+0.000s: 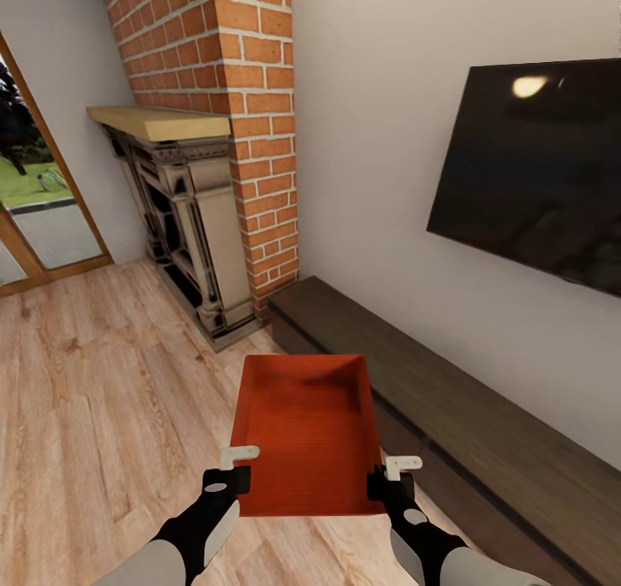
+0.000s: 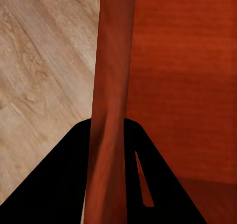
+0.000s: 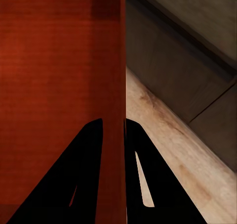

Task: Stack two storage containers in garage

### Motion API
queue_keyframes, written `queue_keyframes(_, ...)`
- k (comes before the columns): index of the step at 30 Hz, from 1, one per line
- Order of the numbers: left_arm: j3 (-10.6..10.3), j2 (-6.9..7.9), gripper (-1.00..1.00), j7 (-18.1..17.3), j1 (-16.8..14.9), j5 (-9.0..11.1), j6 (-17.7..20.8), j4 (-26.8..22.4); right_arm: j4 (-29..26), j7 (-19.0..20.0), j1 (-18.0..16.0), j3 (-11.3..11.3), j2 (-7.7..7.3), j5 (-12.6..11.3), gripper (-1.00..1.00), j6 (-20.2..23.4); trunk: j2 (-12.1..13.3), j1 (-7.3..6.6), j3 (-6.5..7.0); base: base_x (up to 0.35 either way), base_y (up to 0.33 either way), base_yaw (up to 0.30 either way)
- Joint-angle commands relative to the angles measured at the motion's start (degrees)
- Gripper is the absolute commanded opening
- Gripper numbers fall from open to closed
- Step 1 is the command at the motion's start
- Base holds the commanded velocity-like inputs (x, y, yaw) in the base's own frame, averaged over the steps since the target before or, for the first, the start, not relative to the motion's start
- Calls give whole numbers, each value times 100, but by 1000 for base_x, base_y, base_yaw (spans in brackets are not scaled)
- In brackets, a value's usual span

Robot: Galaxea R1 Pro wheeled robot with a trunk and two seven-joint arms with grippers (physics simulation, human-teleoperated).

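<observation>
A glass door (image 1: 43, 215) and a brick fireplace (image 1: 185, 223) are seen on the left. The left gripper (image 1: 231, 474) is pinched shut on the left wall of the orange-red storage container (image 1: 306, 435). The box is held up over the wood floor (image 1: 103, 396), likely so it can be carried level. Its right wall is pinched by the right gripper (image 1: 392, 475), beside the dark TV bench (image 1: 483, 431).

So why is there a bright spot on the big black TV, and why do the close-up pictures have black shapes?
Head view: the bright spot on the flat black wall television is glare from a light reflecting in its glossy screen. Left wrist view and right wrist view: the black shapes are the jaws, unlit silhouettes clamped either side of a wall of the orange-red rectangular open box, very close to the cameras.
</observation>
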Motion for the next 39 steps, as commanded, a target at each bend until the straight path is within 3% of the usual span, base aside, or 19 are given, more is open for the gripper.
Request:
queue_keyframes(1,215,3,-100,63,-8,52,37,-32,4,14,2,9,1,-27,-100,-7,-4,1,3,0,0,0)
queue_keyframes(39,216,3,-100,59,-7,52,37,-23,4,14,2,9,1,-27,-100,-7,-4,1,330,0,0,0)
